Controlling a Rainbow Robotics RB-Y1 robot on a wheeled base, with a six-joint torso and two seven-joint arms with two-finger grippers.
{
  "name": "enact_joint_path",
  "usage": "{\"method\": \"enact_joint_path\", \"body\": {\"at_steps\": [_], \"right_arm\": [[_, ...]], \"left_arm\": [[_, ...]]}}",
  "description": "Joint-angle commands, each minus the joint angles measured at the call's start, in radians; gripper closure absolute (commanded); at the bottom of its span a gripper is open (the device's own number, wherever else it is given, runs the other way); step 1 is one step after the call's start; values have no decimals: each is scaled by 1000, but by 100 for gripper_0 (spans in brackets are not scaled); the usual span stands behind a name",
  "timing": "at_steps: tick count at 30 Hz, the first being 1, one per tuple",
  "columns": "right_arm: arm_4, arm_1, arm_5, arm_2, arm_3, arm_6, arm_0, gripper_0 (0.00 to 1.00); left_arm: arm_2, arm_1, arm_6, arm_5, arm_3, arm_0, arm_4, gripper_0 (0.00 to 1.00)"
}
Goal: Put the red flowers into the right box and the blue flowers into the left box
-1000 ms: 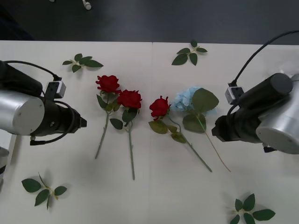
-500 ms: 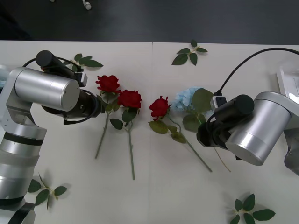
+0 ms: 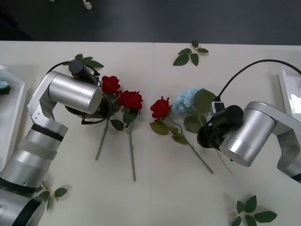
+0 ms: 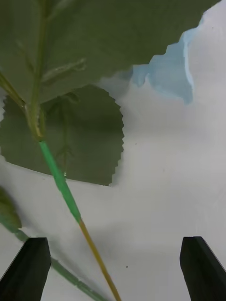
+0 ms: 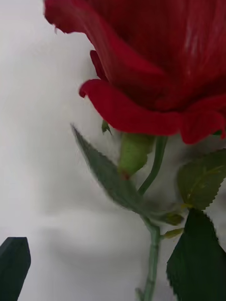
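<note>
Since 0.5 s ago, the left gripper [image 5: 113, 263] has moved closer over the leftmost of the 3 red flowers [image 3: 110, 84]; only 1 finger shows at the frame corner, so its jaws probably stand apart. The right gripper [image 4: 115, 268], spread wide, has settled over the stem of the blue flower [image 3: 187, 100]. The left box [image 3: 11, 106] is now at the table's left edge.

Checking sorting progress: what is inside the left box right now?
A bit of pale blue with a green leaf shows inside the left box at its far end, probably a blue flower. Most of the tray lies outside the front view, so the rest of its contents cannot be seen.
</note>
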Motion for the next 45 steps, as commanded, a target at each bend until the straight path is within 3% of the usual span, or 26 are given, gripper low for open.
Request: {"method": "enact_joint_path", "body": {"at_steps": [1,4,5,6,7,8,10,12,13,14,15,17,29,40,45], "right_arm": [[10,15,-44,8,39,-10,-31,19],[11,21,-65,8,63,-4,-32,22],[11,24,-68,8,71,-4,-35,44],[11,26,-68,8,74,-2,-37,57],[11,29,-67,8,80,-2,-38,90],[10,29,-67,8,82,-1,-41,100],[10,30,-65,8,86,-1,-44,100],[10,30,-67,8,86,2,-44,100],[10,29,-67,8,86,2,-44,100],[10,30,-65,8,86,2,-46,100],[10,29,-67,8,86,2,-46,100],[10,29,-67,8,86,4,-46,100],[10,18,-65,0,85,7,-55,100],[-84,-56,-5,-133,43,116,-55,100],[-115,-111,10,-173,43,200,-55,100]], "left_arm": [[2,-33,-44,-16,19,-22,-31,0],[-10,-40,-44,-24,36,-22,-44,0],[-10,-42,-44,-25,45,-22,-47,0],[-10,-43,-44,-27,48,-22,-47,0],[-10,-48,-45,-31,58,-22,-51,1],[-10,-49,-47,-36,64,-22,-56,1],[-10,-54,-50,-45,75,-22,-57,5],[-10,-56,-51,-47,79,-22,-57,27],[-12,-56,-51,-47,81,-22,-56,47],[-10,-56,-51,-47,81,-22,-54,59],[-10,-56,-51,-47,82,-22,-54,82],[-10,-56,-53,-47,87,-21,-56,100],[-9,-39,-60,-45,41,-18,-34,100],[91,93,-65,-31,-246,88,179,100],[189,118,-97,-31,-415,182,311,100]]}}
